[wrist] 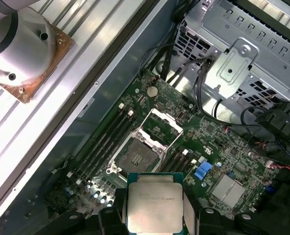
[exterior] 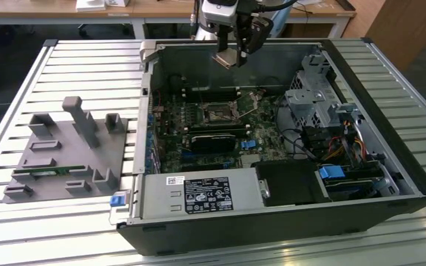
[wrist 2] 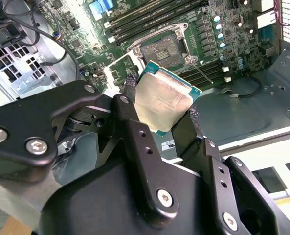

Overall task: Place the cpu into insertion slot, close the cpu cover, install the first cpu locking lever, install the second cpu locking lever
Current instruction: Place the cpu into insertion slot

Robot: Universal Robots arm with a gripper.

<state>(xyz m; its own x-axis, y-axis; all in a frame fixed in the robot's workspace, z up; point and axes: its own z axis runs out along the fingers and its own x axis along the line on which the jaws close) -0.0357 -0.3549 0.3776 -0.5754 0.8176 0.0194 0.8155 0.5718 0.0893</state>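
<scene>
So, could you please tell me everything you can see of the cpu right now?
The cpu is a flat square chip: a dull silver-grey metal top on a thin green-edged base, with faint print on it. The gripper clamps two opposite edges between its jaws, holding it in the air above the motherboard, apart from the empty insertion slot.

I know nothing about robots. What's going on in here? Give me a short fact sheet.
setting: open computer case lying on a slatted table
gripper: shut on the cpu, gripping it by its edges
cpu position: in the air above the green motherboard, not yet seated
insertion slot: empty
cpu cover: swung open, off the slot
beside the case: grey parts holder, on the exterior view's left
</scene>
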